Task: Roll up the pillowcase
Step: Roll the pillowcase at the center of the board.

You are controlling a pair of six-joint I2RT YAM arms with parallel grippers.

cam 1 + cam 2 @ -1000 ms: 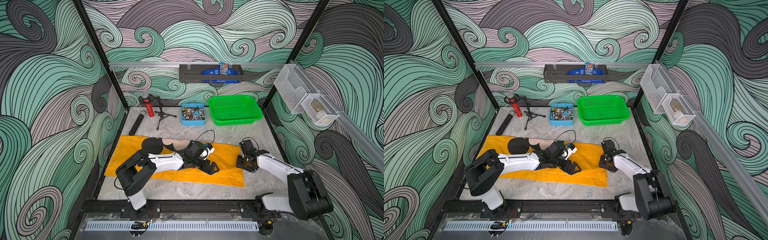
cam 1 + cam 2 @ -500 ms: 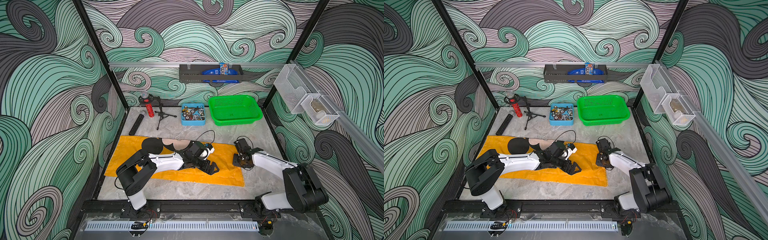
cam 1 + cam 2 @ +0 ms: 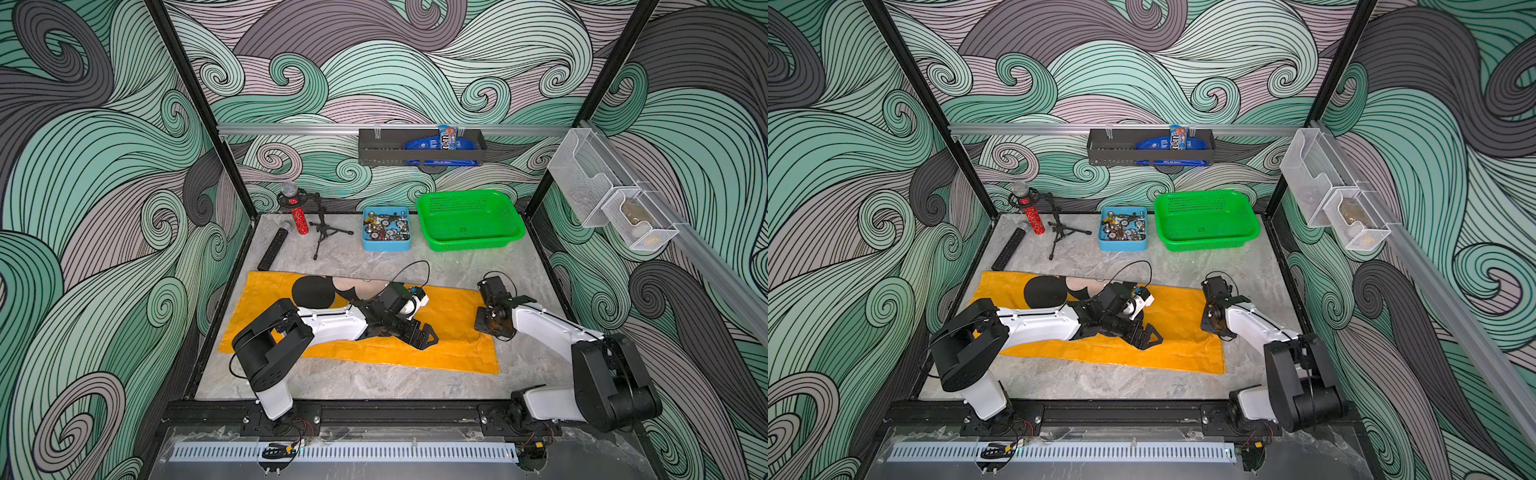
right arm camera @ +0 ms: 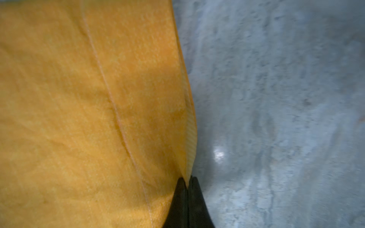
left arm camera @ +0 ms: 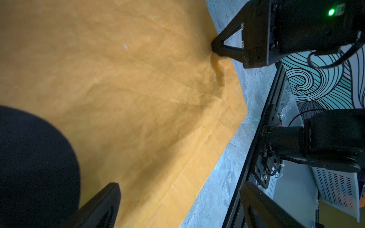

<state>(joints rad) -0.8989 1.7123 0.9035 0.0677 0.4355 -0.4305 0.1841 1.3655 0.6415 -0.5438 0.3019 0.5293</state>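
The pillowcase [image 3: 374, 353] lay spread flat on the near half of the worktop [image 3: 374, 384], with its long side going from left to right. The right claw [image 4: 186, 183] was clenched on the right edge of the pillowcase, and a small fold stood up there. The left claw [image 3: 424, 334] was released, its jaws wide apart, over the middle of the pillowcase; whether it touched it could not be told.
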